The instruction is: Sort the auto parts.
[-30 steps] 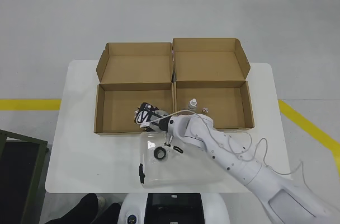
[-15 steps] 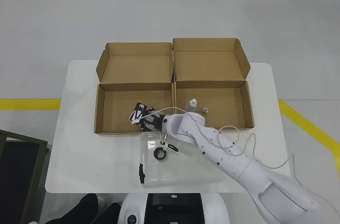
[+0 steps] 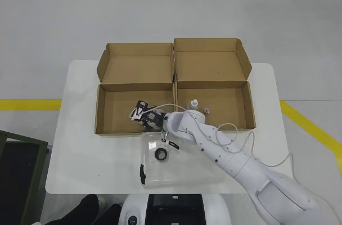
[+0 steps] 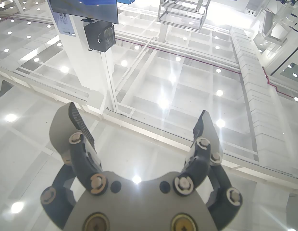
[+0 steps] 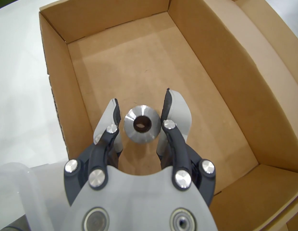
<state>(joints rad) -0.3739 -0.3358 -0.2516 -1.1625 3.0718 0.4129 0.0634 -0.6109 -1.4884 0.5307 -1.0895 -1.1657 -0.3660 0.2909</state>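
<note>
Your left jaws stand wide apart, aimed at the ceiling and carrying nothing. Over the floor of the left box (image 3: 117, 109), near its front wall, your right jaws are opening around the metal bushing (image 5: 141, 127), its bore facing the wrist. Judge it dense, rigid, polished and tapered. Pads could slide along that cone, so grip across its widest band. Nearer you, the clear tray (image 3: 185, 169) holds a black ring (image 3: 160, 155).
</note>
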